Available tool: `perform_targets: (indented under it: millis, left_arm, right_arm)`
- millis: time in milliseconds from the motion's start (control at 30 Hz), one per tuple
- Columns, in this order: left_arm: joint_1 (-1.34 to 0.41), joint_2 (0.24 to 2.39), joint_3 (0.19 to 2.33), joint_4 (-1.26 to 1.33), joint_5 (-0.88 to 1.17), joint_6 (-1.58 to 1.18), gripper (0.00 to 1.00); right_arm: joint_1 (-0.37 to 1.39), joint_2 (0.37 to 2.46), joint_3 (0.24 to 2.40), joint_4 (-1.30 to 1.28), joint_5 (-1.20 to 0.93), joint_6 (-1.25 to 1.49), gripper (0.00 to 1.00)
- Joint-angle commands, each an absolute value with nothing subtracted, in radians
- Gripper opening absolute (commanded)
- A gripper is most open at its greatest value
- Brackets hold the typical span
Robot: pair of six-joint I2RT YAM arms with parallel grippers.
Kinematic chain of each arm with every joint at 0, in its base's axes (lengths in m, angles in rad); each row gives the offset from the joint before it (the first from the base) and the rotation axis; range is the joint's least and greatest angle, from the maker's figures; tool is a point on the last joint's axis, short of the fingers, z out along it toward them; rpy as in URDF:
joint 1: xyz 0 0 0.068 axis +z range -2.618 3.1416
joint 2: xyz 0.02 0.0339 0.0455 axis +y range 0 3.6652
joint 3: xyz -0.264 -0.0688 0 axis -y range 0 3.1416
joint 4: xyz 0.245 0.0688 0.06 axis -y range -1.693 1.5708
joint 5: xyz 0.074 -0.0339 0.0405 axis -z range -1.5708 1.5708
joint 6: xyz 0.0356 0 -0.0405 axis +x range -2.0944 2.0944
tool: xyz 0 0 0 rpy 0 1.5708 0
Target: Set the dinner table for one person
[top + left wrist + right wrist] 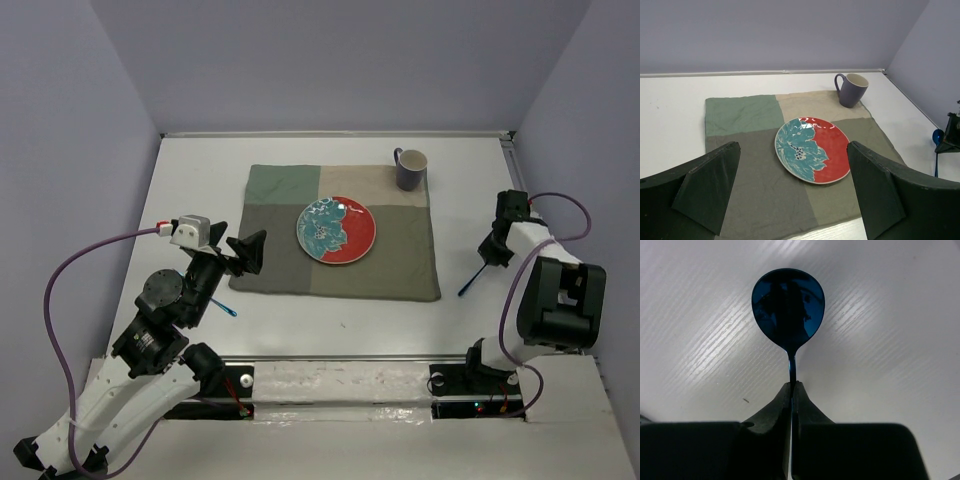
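Pinching the thin handle of the blue spoon (pixel 788 305), the right gripper (pixel 791 386) has its fingers pressed tight together, out over the bare white dinner table (pixel 200 170) near the right edge of the patchwork mat (pixel 400 250). Over on the left, the left gripper (pixel 247 252) hangs with fingers spread wide beside the mat's near-left corner. Red-and-teal plate (pixel 336 231) sits mid-mat, purple mug (pixel 411 169) at its far right corner.
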State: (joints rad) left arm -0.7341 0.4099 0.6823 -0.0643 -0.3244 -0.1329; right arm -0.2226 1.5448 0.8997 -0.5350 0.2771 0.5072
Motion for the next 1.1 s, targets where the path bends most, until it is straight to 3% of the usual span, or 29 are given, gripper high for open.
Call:
perform_targets:
  millis: [0,100,200,267,500,833,1067]
  left_arm:
    - [-0.739,0.405,0.680,-0.021,-0.342,-0.110,0.99]
    - [-0.738,0.407,0.678,-0.020,-0.344,-0.112,0.99]
    - [-0.736,0.411,0.678,-0.018,-0.342,-0.112,0.99]
    - [-0.733,0.416,0.678,-0.018,-0.342,-0.112,0.99]
    - [-0.724,0.436,0.675,-0.018,-0.339,-0.114,0.99]
    - [-0.707,0.453,0.673,-0.018,-0.344,-0.114,0.99]
    - [-0.696,0.463,0.673,-0.014,-0.333,-0.115,0.99]
  right_arm:
    - [-0.229,1.428,0.966,-0.540,0.331,0.460,0.00]
    - [-0.193,1.355,1.018,-0.557,0.279,0.433,0.00]
    - [-0.051,1.341,1.067,-0.572,0.253,0.393,0.00]
    - [0.081,1.385,1.130,-0.590,0.246,0.368,0.00]
    - [0.297,1.572,1.299,-0.588,0.129,0.353,0.00]
    - [0.330,1.837,1.450,-0.543,0.092,0.339,0.00]
    - [0.330,1.902,1.440,-0.532,0.127,0.360,0.00]
